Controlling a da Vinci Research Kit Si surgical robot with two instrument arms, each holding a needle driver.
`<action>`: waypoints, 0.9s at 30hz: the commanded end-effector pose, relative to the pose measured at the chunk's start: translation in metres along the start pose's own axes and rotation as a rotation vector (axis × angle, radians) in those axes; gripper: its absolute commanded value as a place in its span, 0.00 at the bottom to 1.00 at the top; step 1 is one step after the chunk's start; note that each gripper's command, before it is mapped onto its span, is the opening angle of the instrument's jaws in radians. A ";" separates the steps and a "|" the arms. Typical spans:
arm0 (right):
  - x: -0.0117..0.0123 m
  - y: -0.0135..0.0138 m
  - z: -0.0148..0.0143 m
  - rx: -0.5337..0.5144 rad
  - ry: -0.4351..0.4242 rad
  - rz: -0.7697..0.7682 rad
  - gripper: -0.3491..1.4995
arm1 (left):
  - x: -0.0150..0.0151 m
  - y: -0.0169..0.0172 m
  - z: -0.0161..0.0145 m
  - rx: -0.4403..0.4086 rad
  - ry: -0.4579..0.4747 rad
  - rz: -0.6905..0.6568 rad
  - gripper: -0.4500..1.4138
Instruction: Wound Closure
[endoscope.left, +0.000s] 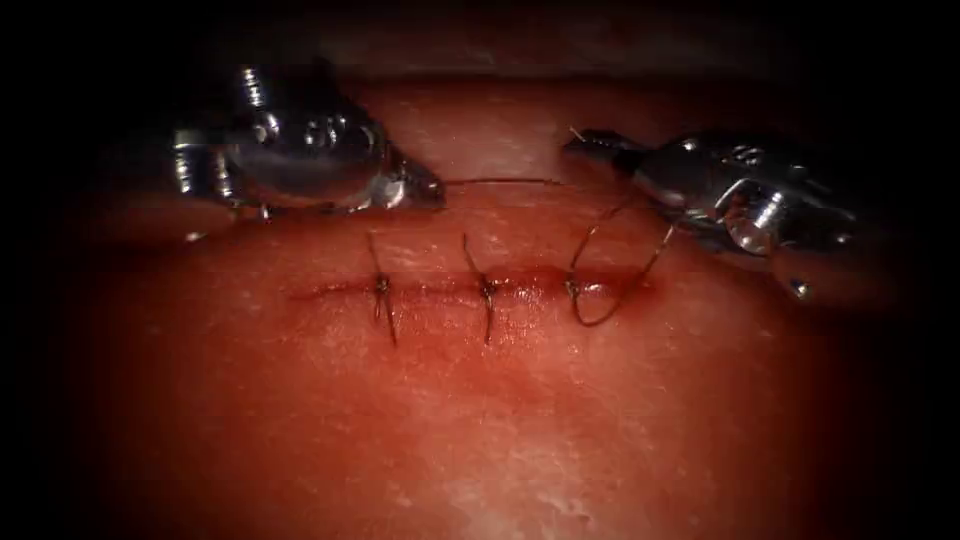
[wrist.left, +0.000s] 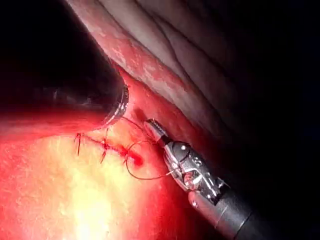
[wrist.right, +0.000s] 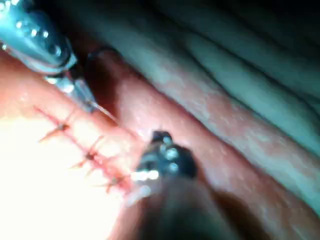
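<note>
On the tissue (endoscope.left: 480, 430) a horizontal cut (endoscope.left: 470, 290) is seen, w/ two finished stitches: one at approx. 9 o'clock from the cut's middle (endoscope.left: 381, 288), one near the middle (endoscope.left: 487, 290). The left tool (endoscope.left: 425, 188) sits at 11 o'clock above the cut; its jaws are closed on the thread (endoscope.left: 505, 182), which is stretched almost straight toward 3 o'clock. A third knot (endoscope.left: 572, 290) is seen at the right part of the cut, w/ a slack loop (endoscope.left: 600, 318) hanging below it. The right tool (endoscope.left: 585, 143) sits at 1 o'clock; its jaws appear closed on a thread end, a short tail sticking out. The needle cannot be told in these views, so its place is not stated. As a judgement: for a good knot, both strands should be pulled evenly and level w/ the tissue, opposite directions, so that the loop is laid flat and the edges are not torn.
</note>
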 end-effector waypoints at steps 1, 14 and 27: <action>-0.0003 -0.0006 -0.0004 0.009 0.017 -0.002 0.00 | 0.0004 -0.0025 0.0008 0.004 -0.015 -0.001 0.05; -0.0020 -0.0027 -0.0033 0.053 0.058 -0.049 0.00 | 0.0029 -0.0135 -0.0005 0.023 -0.045 -0.051 0.05; -0.0057 -0.0044 -0.0042 0.149 0.043 -0.106 0.00 | 0.0069 -0.0208 -0.0088 0.064 -0.051 -0.090 0.05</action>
